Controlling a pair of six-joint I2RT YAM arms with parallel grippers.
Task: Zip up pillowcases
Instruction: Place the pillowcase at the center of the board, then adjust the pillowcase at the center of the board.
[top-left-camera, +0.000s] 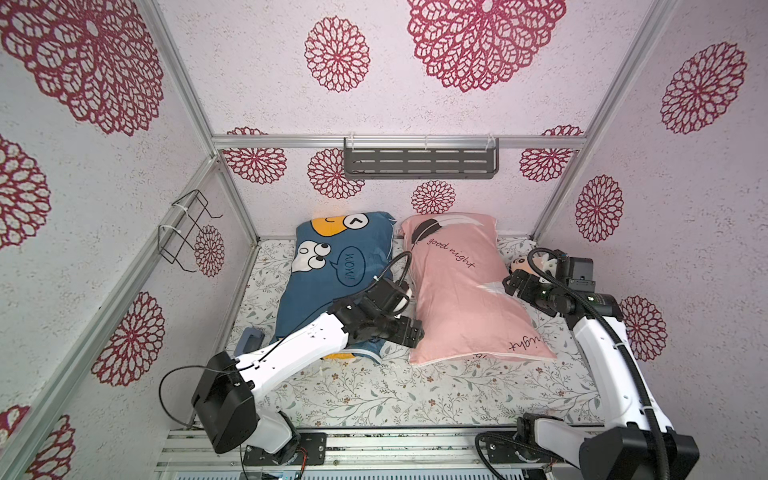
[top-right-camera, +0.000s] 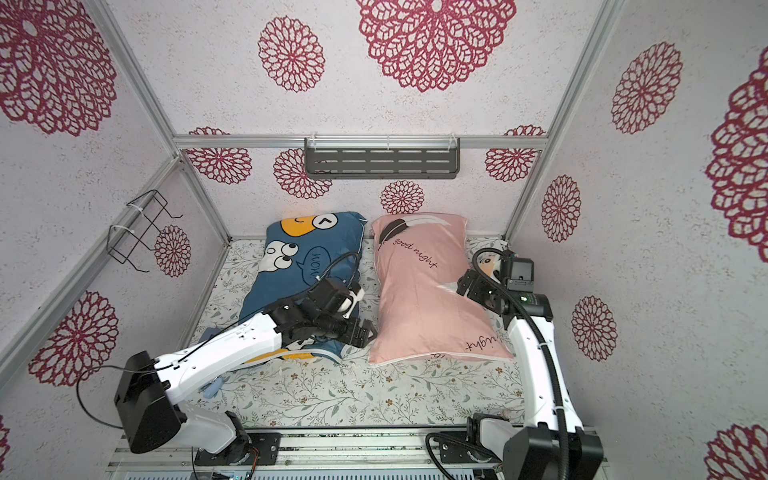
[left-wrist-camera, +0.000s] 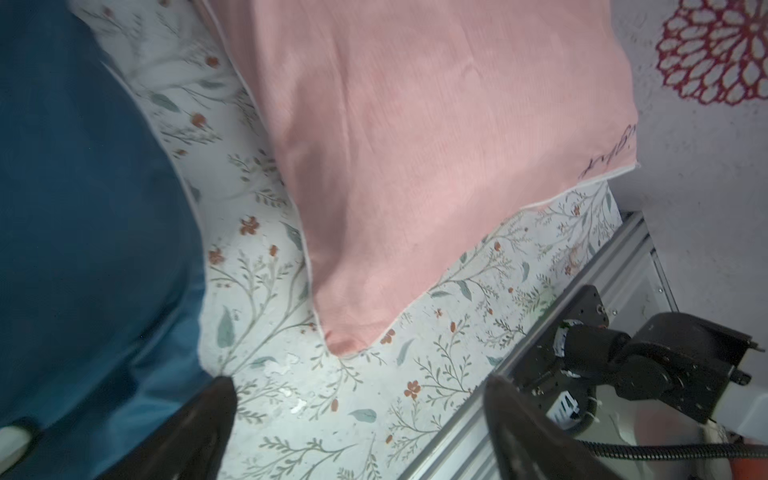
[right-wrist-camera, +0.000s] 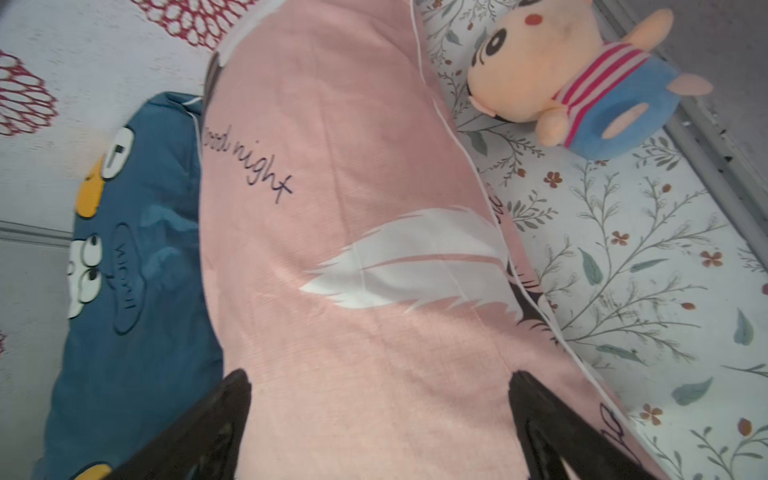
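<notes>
The blue cartoon pillowcase (top-left-camera: 332, 266) and the pink "good night" pillowcase (top-left-camera: 457, 291) lie close side by side on the floral sheet (top-left-camera: 415, 395). My left gripper (left-wrist-camera: 359, 384) hangs spread wide and empty over the gap by their near corners, and my right gripper (right-wrist-camera: 378, 374) is spread just as wide and empty above the pink one's outer edge, near the plush doll (right-wrist-camera: 561, 83). Both look light, soft and puffy, so I expect the fabric to bunch and slide. No zipper shows, so I'd pinch the piped seam beside its end with one gripper while the other takes the pull.
</notes>
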